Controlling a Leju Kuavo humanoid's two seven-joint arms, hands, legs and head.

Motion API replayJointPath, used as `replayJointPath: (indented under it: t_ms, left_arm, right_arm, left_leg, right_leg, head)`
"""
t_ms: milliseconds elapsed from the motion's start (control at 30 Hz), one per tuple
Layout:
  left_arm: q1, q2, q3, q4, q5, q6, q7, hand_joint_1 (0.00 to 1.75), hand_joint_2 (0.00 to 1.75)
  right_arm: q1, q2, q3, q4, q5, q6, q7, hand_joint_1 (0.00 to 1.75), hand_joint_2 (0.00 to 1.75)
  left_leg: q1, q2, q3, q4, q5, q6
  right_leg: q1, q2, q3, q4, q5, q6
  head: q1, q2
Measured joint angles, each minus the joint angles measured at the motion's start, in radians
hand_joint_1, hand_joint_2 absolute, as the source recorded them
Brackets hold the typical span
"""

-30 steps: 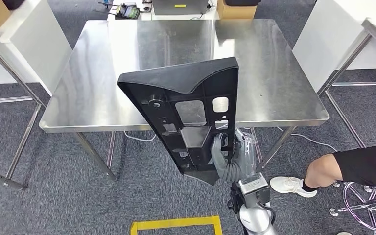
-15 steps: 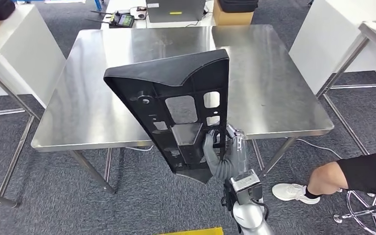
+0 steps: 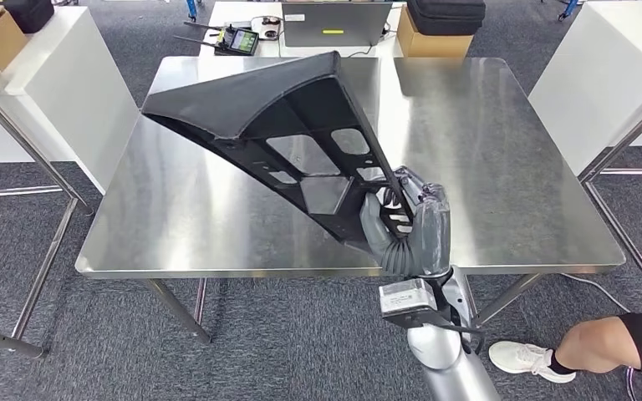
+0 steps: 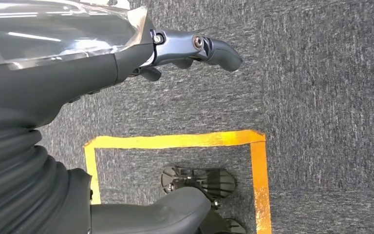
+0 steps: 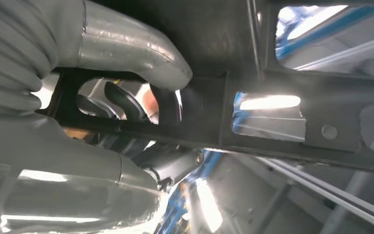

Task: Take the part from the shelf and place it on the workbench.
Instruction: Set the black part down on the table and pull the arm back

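The part (image 3: 284,125) is a large black plastic panel with ribs and several cut-outs. My right hand (image 3: 405,230) grips its narrow lower end through a cut-out, above the front edge of the steel workbench (image 3: 501,159). The panel slants up and to the far left over the benchtop, and I cannot tell whether it touches the surface. In the right wrist view my grey thumb (image 5: 131,48) lies over a rib of the panel (image 5: 282,131), with darker fingers hooked through the opening. My left hand (image 4: 102,68) hangs over the carpet and holds nothing.
A white table (image 3: 58,75) stands at the left and another (image 3: 602,75) at the right. Behind the bench a table carries a laptop (image 3: 334,21), a cardboard box (image 3: 435,42) and a handheld controller (image 3: 241,39). A person's leg (image 3: 610,342) is at the lower right. Yellow floor tape (image 4: 175,141) lies below me.
The camera has come closer to the workbench. The panel has tipped from nearly upright in front of the bench to slanting forward over the benchtop, still held by my right hand.
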Motion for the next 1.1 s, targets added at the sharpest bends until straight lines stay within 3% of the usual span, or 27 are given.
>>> replayJointPath:
  t_ms: [67, 133, 200, 267, 300, 333, 433, 500, 600, 733, 867, 1100]
  left_arm:
    - [-0.002, -0.001, 0.000, 0.000, -0.008, 0.000, 0.003, 0.00, 1.75]
    - [-0.004, -0.001, 0.000, 0.000, -0.018, 0.000, 0.006, 0.00, 1.75]
    - [-0.009, -0.002, 0.000, 0.000, -0.026, -0.002, 0.013, 0.00, 1.75]
    - [-0.014, -0.002, 0.000, 0.000, -0.031, -0.007, 0.022, 0.00, 1.75]
    - [-0.015, -0.002, 0.000, 0.000, -0.034, -0.011, 0.025, 0.00, 1.75]
    - [-0.017, -0.002, 0.000, 0.000, -0.037, -0.014, 0.028, 0.00, 1.75]
    - [-0.028, -0.002, 0.000, -0.001, -0.049, -0.021, 0.039, 0.00, 1.75]
    - [-0.037, -0.003, 0.000, -0.001, -0.053, -0.023, 0.044, 0.00, 1.75]
    - [-0.044, -0.004, 0.000, -0.001, -0.071, -0.031, 0.055, 0.00, 1.75]
    - [-0.062, -0.006, -0.004, -0.001, -0.103, -0.044, 0.082, 0.00, 1.75]
    - [-0.086, -0.007, -0.013, -0.001, -0.135, -0.058, 0.094, 0.00, 1.75]
    - [-0.099, -0.007, -0.015, -0.001, -0.149, -0.070, 0.098, 0.00, 1.75]
  right_arm:
    - [-0.024, -0.008, -0.001, -0.003, 0.065, -0.017, 0.043, 1.75, 1.75]
    - [-0.061, -0.016, 0.000, 0.004, 0.139, -0.021, 0.090, 1.75, 1.75]
    - [-0.109, -0.019, 0.009, 0.032, 0.221, -0.015, 0.132, 1.75, 1.75]
    - [-0.162, -0.019, 0.032, 0.088, 0.326, -0.016, 0.173, 1.75, 1.75]
    - [-0.190, -0.017, 0.048, 0.125, 0.384, -0.017, 0.196, 1.75, 1.75]
    - [-0.220, -0.014, 0.067, 0.167, 0.438, -0.016, 0.218, 1.75, 1.75]
    - [-0.328, 0.009, 0.135, 0.314, 0.534, -0.010, 0.269, 1.75, 1.75]
    - [-0.387, 0.026, 0.171, 0.398, 0.571, -0.014, 0.292, 1.75, 1.75]
    - [-0.455, 0.041, 0.214, 0.489, 0.691, -0.022, 0.348, 1.75, 1.75]
    - [-0.589, 0.081, 0.286, 0.710, 0.842, -0.054, 0.395, 1.75, 1.75]
    - [-0.693, 0.141, 0.384, 0.975, 0.986, -0.087, 0.421, 1.75, 1.75]
    - [-0.753, 0.203, 0.463, 1.278, 0.997, 0.031, 0.454, 1.75, 1.75]
  left_leg:
    - [-0.002, 0.001, 0.007, 0.005, -0.004, -0.009]
    - [0.000, 0.003, -0.011, 0.046, -0.010, -0.016]
    - [0.006, 0.002, -0.071, 0.145, -0.034, -0.026]
    - [0.013, 0.003, -0.146, 0.238, -0.078, -0.040]
    - [0.017, 0.003, -0.171, 0.251, -0.088, -0.047]
    - [0.022, 0.004, -0.181, 0.235, -0.077, -0.052]
    - [0.033, 0.007, -0.141, 0.060, 0.056, -0.058]
    - [0.031, 0.008, -0.121, 0.004, 0.096, -0.049]
    - [0.024, 0.004, -0.113, -0.001, 0.101, -0.029]
    - [0.012, 0.002, -0.105, -0.010, 0.104, -0.023]
    - [0.007, 0.000, -0.106, -0.010, 0.101, -0.020]
    - [0.008, -0.001, -0.102, -0.011, 0.097, -0.016]
  right_leg:
    - [-0.003, 0.003, 0.012, -0.009, 0.006, -0.020]
    - [-0.014, 0.006, 0.036, -0.019, 0.009, -0.032]
    - [-0.018, 0.006, 0.055, -0.024, 0.004, -0.041]
    - [-0.018, 0.009, 0.065, -0.024, -0.005, -0.048]
    - [-0.019, 0.011, 0.070, -0.023, -0.010, -0.048]
    - [-0.020, 0.014, 0.077, -0.023, -0.016, -0.046]
    - [-0.021, 0.019, 0.100, -0.020, -0.040, -0.032]
    - [-0.016, 0.019, 0.100, -0.018, -0.053, -0.018]
    - [-0.014, 0.013, 0.098, -0.024, -0.065, 0.000]
    - [-0.011, 0.009, 0.111, -0.019, -0.042, 0.016]
    - [-0.009, 0.006, 0.119, -0.040, -0.053, 0.016]
    - [-0.011, 0.004, 0.119, -0.054, -0.063, 0.013]
  head:
    - [0.002, 0.000]
    - [0.001, 0.000]
    - [0.000, 0.000]
    - [-0.001, 0.000]
    - [-0.001, 0.000]
    - [-0.001, 0.000]
    - [-0.002, 0.000]
    - [-0.004, 0.000]
    - [-0.004, 0.000]
    - [-0.001, 0.000]
    - [-0.001, 0.000]
    - [0.000, 0.000]
